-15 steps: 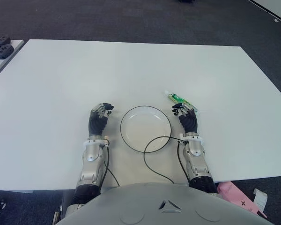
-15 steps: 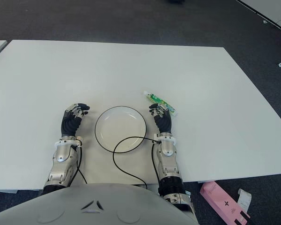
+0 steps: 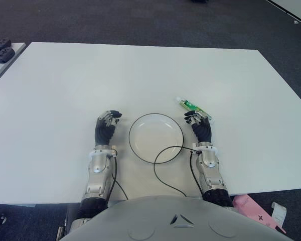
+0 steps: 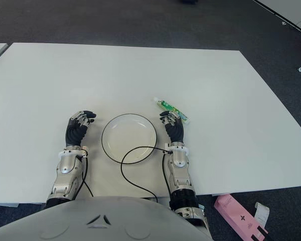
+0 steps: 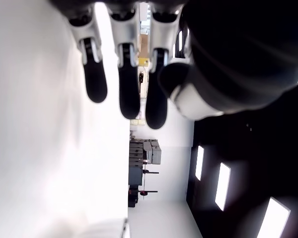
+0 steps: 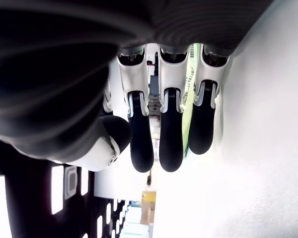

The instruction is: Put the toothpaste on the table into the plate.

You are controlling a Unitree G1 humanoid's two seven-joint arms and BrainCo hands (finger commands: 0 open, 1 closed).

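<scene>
A green and white toothpaste tube (image 3: pixel 193 107) lies flat on the white table (image 3: pixel 140 75), just right of and beyond the plate. The white plate (image 3: pixel 156 137) with a dark rim sits near the front edge, between my hands, and holds nothing. My right hand (image 3: pixel 199 125) is just right of the plate, its fingertips close to the near end of the tube; the fingers are relaxed and hold nothing. In the right wrist view the tube (image 6: pixel 187 84) shows as a green strip behind the fingers (image 6: pixel 171 134). My left hand (image 3: pixel 106 126) shows left of the plate, fingers relaxed.
A black cable (image 3: pixel 165 168) loops from my right wrist over the plate's near rim. Dark objects (image 3: pixel 0 50) sit on another table at the far left. A pink box (image 4: pixel 238 217) lies on the floor at the front right.
</scene>
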